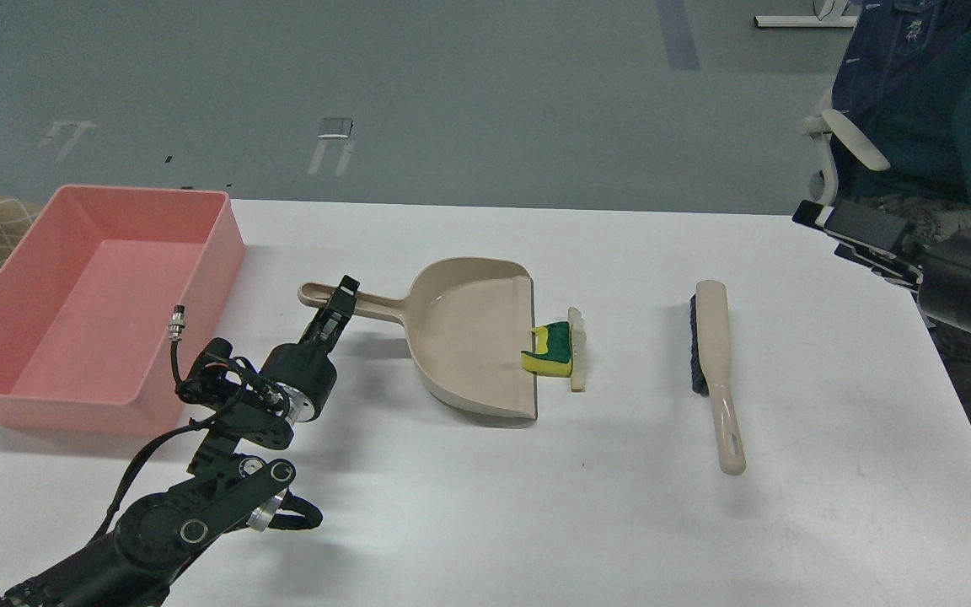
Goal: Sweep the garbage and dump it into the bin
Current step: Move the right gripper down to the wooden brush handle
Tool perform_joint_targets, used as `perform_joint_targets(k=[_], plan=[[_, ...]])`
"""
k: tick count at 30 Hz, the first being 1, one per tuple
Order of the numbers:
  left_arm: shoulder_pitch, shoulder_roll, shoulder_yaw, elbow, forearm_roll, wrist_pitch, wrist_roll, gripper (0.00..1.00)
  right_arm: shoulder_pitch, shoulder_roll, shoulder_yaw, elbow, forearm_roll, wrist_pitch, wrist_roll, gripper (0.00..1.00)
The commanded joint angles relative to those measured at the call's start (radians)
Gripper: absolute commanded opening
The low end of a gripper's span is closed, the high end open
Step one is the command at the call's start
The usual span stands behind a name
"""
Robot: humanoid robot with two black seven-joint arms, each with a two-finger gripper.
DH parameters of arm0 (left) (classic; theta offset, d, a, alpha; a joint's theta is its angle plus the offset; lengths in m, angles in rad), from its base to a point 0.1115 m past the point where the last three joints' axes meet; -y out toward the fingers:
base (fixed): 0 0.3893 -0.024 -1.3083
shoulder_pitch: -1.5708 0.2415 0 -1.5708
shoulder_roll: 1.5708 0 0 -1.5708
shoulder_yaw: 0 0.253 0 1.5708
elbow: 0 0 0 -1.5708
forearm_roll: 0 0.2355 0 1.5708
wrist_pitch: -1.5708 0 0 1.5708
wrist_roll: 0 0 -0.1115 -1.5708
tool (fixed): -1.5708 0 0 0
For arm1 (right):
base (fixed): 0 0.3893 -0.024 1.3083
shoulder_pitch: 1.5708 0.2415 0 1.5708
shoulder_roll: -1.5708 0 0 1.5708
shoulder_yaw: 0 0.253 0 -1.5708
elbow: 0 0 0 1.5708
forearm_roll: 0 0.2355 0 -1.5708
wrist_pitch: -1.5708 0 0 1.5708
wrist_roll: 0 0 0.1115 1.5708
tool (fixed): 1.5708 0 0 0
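Note:
The garbage lies at the table's middle: a yellow sponge piece with a green layer (549,352) sits at the open lip of the beige dustpan (464,333), and a thin pale beige strip (576,352) lies right of it, touching it. The pink bin (199,278) stands at the far left. My left gripper (342,297) is at the dustpan's long handle (376,302), overlapping it; its fingers look narrow and dark, and whether they grip the handle is unclear. My right gripper (818,217) hovers at the table's right edge, far from the garbage.
A beige brush with black bristles (717,371) lies right of the garbage, handle toward me. A seated person (915,101) and a chair are beyond the table's far right corner. The white table (485,506) has bare surface along the front.

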Motion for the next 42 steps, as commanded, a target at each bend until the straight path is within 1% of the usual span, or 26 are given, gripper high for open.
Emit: perform_joint_targets(k=[1,5,10,12,15,16,18,20,22,33,36,37,40,42], plan=[[-0.004,-0.003,0.0,0.0,0.0,0.0,-0.001,0.0,-0.005,-0.085,-0.065,0.091,-0.075,0.017,-0.008,1.0],[-0.005,-0.014,0.0,0.0,0.002,0.0,-0.001,0.0,-0.006,-0.105,-0.13,0.108,-0.118,0.02,-0.037,1.0],[-0.002,-0.014,0.0,-0.003,0.002,0.0,-0.001,0.0,-0.002,-0.084,-0.181,0.108,-0.141,0.032,-0.065,1.0],[-0.001,-0.014,0.0,-0.005,0.002,0.0,-0.001,0.0,-0.003,-0.048,-0.183,0.109,-0.141,0.032,-0.095,0.99],[-0.001,-0.015,0.0,-0.005,0.002,0.0,-0.001,0.0,-0.003,-0.012,-0.184,0.109,-0.141,0.033,-0.128,0.96],[-0.001,-0.015,0.0,-0.005,0.002,0.0,-0.001,0.0,-0.003,-0.011,-0.184,0.109,-0.141,0.033,-0.128,0.96],[0.001,-0.015,0.0,-0.005,0.002,0.0,-0.001,0.0,-0.003,0.012,-0.19,0.109,-0.141,0.033,-0.148,0.93],[0.002,-0.015,0.0,-0.005,0.002,0.0,-0.001,0.0,-0.003,0.028,-0.209,0.109,-0.141,0.033,-0.175,0.93],[0.002,-0.015,-0.002,-0.005,0.002,0.0,-0.001,0.0,-0.003,0.032,-0.221,0.109,-0.141,0.035,-0.185,0.93],[0.002,-0.015,0.0,-0.006,0.002,0.0,-0.001,0.0,-0.006,0.082,-0.243,0.129,-0.139,0.047,-0.188,0.93],[0.001,-0.015,0.0,-0.006,0.002,0.0,-0.001,0.0,-0.009,0.091,-0.244,0.131,-0.139,0.047,-0.204,0.92],[0.001,-0.015,-0.002,-0.006,0.0,0.0,-0.001,0.0,-0.009,0.102,-0.244,0.131,-0.139,0.047,-0.22,0.89],[-0.001,-0.014,-0.002,-0.006,0.0,0.0,-0.002,0.0,-0.009,0.122,-0.246,0.131,-0.139,0.047,-0.24,0.87],[-0.001,-0.014,-0.002,-0.006,0.0,0.0,-0.001,0.0,-0.011,0.124,-0.246,0.131,-0.139,0.047,-0.249,0.87]])
